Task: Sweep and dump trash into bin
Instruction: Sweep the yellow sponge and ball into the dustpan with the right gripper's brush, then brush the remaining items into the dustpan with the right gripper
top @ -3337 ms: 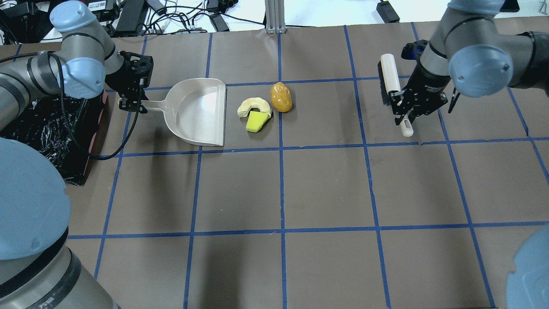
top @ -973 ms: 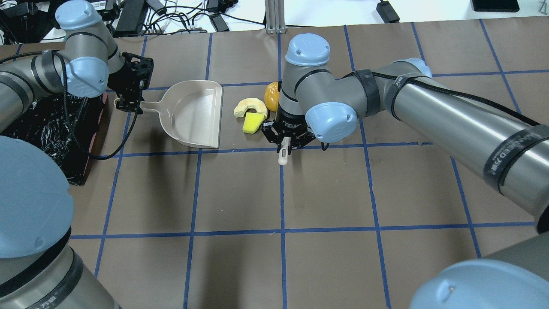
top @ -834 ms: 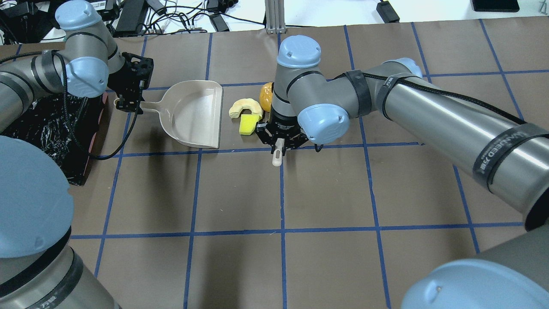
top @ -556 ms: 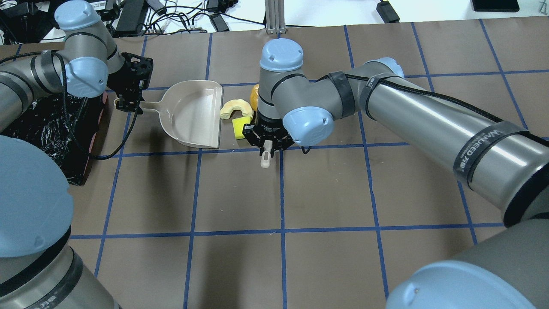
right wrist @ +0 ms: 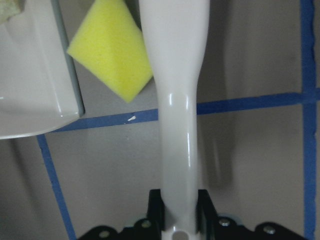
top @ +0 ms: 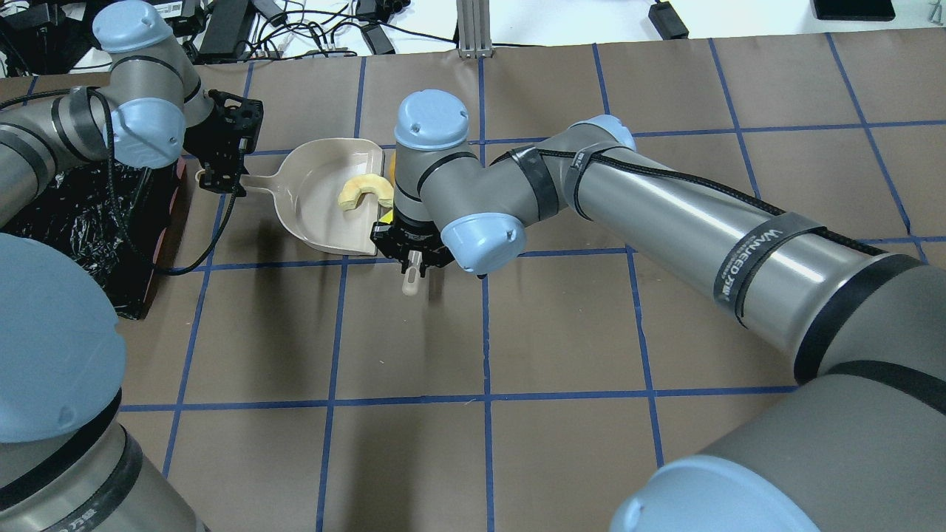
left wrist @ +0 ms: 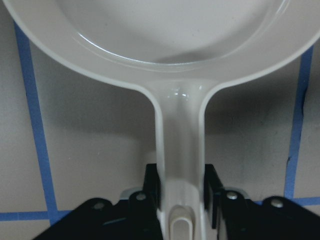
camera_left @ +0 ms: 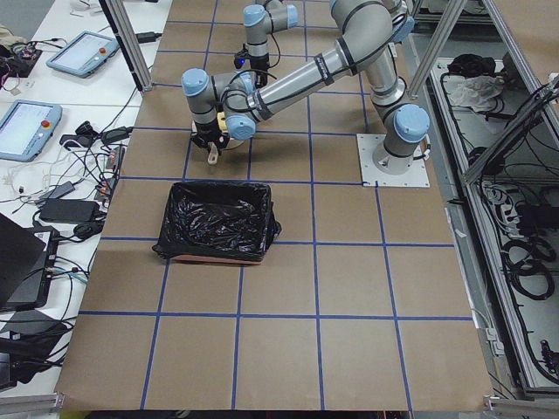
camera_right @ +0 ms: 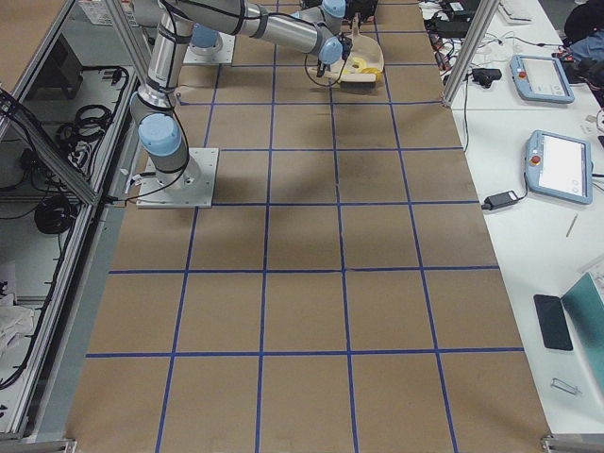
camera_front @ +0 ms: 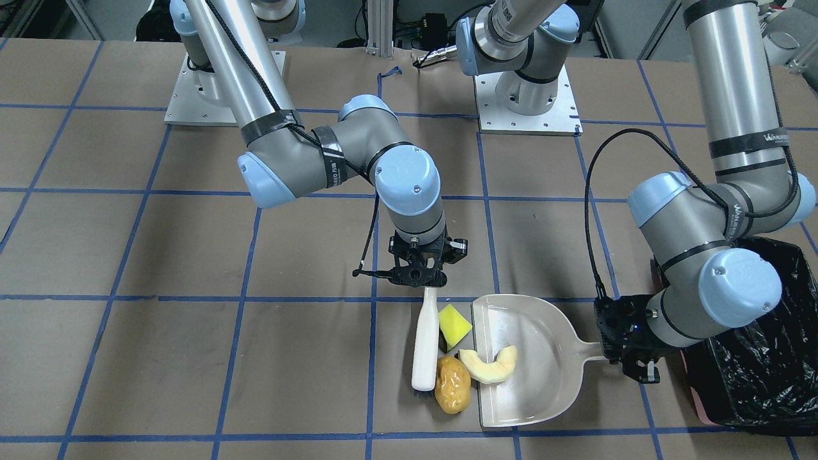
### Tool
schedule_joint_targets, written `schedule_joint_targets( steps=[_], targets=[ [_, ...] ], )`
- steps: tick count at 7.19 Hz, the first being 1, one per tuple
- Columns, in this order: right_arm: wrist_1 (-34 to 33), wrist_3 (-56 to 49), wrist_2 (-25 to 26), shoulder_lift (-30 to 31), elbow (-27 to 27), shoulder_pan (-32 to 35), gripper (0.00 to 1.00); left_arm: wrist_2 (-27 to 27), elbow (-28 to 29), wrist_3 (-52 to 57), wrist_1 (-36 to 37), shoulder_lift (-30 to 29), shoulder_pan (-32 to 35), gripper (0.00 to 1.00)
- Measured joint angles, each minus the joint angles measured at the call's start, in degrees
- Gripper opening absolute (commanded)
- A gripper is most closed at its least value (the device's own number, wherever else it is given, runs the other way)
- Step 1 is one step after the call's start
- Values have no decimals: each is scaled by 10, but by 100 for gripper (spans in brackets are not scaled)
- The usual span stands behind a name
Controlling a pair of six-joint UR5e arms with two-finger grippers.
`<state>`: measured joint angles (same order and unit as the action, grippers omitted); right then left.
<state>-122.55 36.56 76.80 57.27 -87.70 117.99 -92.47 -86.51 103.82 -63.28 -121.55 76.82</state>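
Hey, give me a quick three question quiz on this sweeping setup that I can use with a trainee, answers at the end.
1. Fill in: the left gripper is shut on the ___ handle.
2. The brush is held by: A, the left gripper; B, the right gripper; C, nothing.
3. True or false: the sponge lies on the table, outside the dustpan.
Key: 1 dustpan; 2 B; 3 true.
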Motion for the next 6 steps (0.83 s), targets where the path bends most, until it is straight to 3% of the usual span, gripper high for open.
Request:
schedule_joint_targets(
  steps=[6],
  targets=[
    [-9,93,0,-49,78,75,0,1,-1,5,0,0,-1,0]
  ],
)
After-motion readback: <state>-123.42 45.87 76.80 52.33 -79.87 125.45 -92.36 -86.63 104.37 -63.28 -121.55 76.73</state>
